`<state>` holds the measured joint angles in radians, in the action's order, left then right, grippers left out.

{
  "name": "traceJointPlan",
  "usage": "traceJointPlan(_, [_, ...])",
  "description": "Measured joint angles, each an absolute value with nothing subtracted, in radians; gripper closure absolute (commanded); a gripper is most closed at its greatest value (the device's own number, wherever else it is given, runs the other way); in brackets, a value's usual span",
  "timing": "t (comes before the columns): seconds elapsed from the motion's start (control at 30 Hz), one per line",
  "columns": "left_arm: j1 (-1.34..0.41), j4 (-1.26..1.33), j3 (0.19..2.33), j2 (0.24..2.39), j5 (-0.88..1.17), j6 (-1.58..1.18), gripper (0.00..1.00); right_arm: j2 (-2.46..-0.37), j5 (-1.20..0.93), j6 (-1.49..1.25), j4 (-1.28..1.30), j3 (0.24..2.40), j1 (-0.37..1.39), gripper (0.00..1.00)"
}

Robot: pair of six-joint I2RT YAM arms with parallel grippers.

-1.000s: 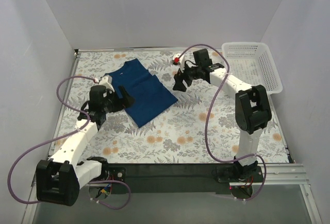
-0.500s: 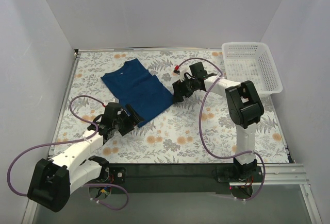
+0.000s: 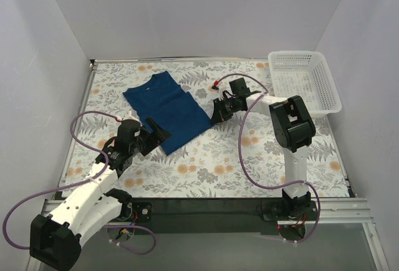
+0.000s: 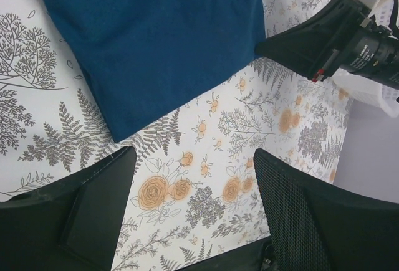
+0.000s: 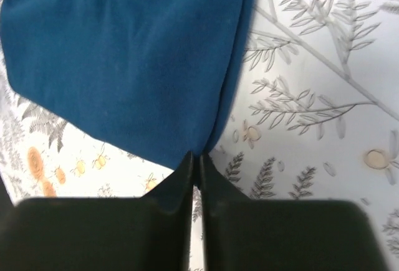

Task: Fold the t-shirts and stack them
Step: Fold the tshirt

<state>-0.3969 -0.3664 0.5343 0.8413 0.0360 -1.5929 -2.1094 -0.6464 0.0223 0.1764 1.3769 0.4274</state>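
Observation:
A navy t-shirt lies folded flat on the floral tablecloth, left of centre; no print shows. My right gripper is low at the shirt's right corner. In the right wrist view its jaws are pressed together on the tip of the t-shirt's folded edge. My left gripper hovers over the shirt's near corner. Seen from the left wrist, it stands open over bare cloth, with the t-shirt just beyond its fingers and nothing between them.
A white lattice basket stands at the table's back right corner. White walls close in the left, right and back sides. The tablecloth ends at a dark front strip by the arm bases. The right arm's black wrist shows in the left wrist view.
My right gripper came down to the shirt's right corner and shut on it. My left arm swung from the shirt's left side to its near corner, staying open.

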Motion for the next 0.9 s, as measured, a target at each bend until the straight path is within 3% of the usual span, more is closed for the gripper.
traceJointPlan(0.33, [-0.397, -0.393, 0.555, 0.834, 0.110, -1.514, 0.30, -1.876, -0.617, 0.080, 0.276, 1.096, 0.390, 0.99])
traceJointPlan(0.37, [-0.397, -0.385, 0.555, 0.834, 0.131, -1.497, 0.30, -1.842, -0.608, 0.100, 0.308, 1.071, 0.385, 0.94])
traceJointPlan(0.47, [-0.400, -0.361, 0.555, 0.834, 0.195, -1.438, 0.30, -1.744, -0.588, 0.174, 0.416, 1.002, 0.379, 0.64])
traceJointPlan(0.5, [-0.402, -0.350, 0.555, 0.834, 0.215, -1.415, 0.30, -1.720, -0.581, 0.200, 0.447, 0.984, 0.378, 0.48])
traceJointPlan(0.6, [-0.415, -0.327, 0.572, 0.835, 0.272, -1.337, 0.30, -1.660, -0.567, 0.269, 0.537, 0.953, 0.365, 0.29])
traceJointPlan(0.73, [-0.469, -0.290, 0.632, 0.838, 0.319, -1.199, 0.30, -1.570, -0.562, 0.407, 0.599, 0.955, 0.301, 0.19])
traceJointPlan(0.9, [-0.608, -0.234, 0.657, 0.852, 0.359, -0.935, 0.29, -1.407, -0.640, 0.862, 0.691, 0.954, 0.254, 0.14])
